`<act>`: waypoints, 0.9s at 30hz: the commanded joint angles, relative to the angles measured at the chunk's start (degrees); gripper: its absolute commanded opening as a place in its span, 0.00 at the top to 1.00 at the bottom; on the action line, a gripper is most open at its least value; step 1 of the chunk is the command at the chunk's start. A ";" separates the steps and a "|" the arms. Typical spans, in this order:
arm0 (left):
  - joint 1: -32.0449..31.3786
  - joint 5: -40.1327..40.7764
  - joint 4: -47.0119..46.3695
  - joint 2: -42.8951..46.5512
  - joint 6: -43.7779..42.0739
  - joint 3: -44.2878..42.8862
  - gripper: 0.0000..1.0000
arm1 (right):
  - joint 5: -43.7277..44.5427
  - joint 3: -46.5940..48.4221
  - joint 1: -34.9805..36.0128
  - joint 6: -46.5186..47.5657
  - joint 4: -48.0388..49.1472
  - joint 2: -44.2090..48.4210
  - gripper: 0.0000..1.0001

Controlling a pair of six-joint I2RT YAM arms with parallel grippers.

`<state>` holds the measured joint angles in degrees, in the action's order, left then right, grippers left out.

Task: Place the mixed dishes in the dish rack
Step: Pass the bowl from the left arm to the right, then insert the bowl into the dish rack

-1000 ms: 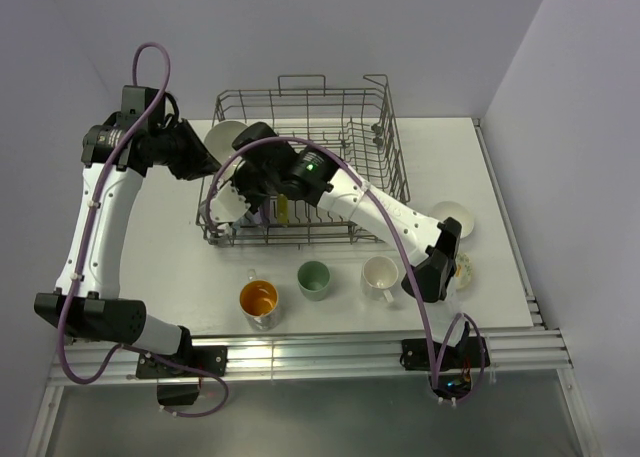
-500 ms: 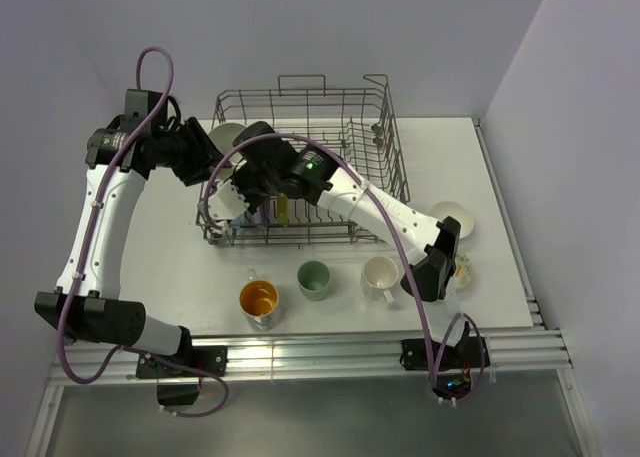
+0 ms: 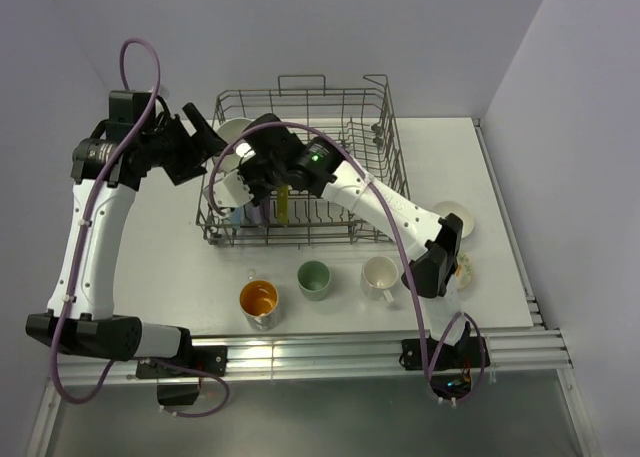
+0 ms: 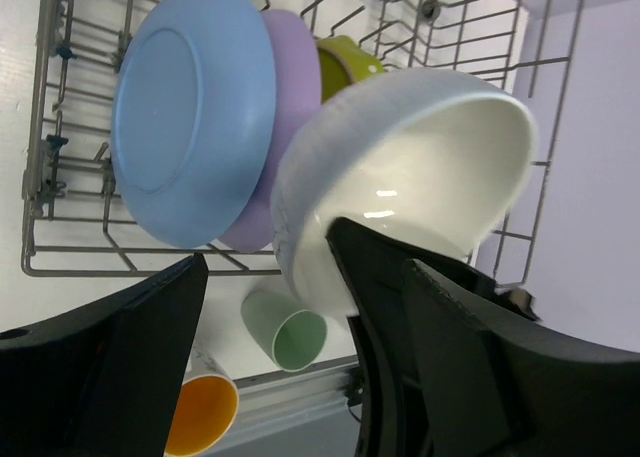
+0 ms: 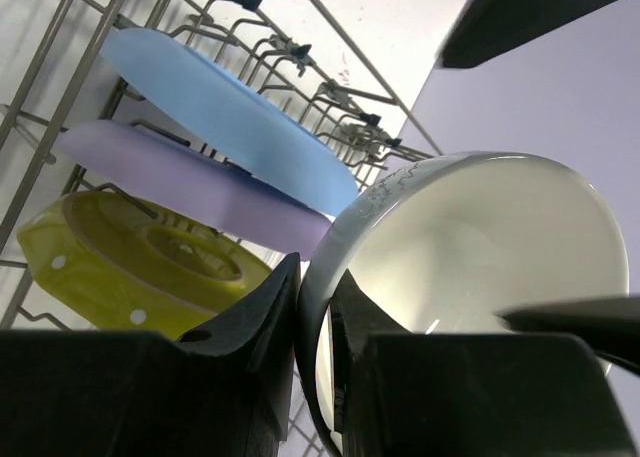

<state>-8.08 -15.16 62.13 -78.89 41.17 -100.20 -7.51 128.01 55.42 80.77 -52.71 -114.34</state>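
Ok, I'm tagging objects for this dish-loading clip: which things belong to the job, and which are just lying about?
Job: dish rack, blue plate, lavender plate, yellow-green plate, white bowl in the right gripper, second white bowl, floral bowl, orange-inside cup, pale green cup, white mug.
Just there: table, purple cables.
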 commanded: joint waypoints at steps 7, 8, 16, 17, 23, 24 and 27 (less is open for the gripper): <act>-0.19 2.06 -8.51 6.03 -1.96 -2.98 0.11 | -4.88 0.40 -3.38 -7.38 7.00 3.69 0.97; -0.19 2.41 -8.95 6.38 -2.06 -3.33 0.11 | -5.75 0.93 -3.74 -8.25 7.44 3.69 0.97; -0.19 7.51 -16.14 13.32 -4.07 0.17 0.10 | -11.47 3.83 -8.82 -20.71 12.01 3.87 0.98; -0.19 7.86 -17.03 14.37 -4.25 1.14 0.07 | -12.09 4.35 -9.53 -22.66 13.58 3.87 0.99; -0.19 10.93 -21.25 21.49 -3.90 9.76 0.01 | -19.11 7.16 -17.08 -40.85 20.18 2.64 1.00; -0.19 11.11 -21.43 22.54 -3.81 10.63 0.01 | -20.25 7.52 -18.14 -45.05 20.88 2.29 1.00; -0.19 11.29 -22.48 23.87 -2.85 13.19 0.01 | -24.04 7.87 -21.66 -52.26 23.87 1.58 1.00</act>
<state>-8.08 -5.50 43.72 -55.48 38.37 -88.97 -26.30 132.27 36.60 40.23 -38.44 -114.34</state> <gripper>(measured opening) 0.987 0.214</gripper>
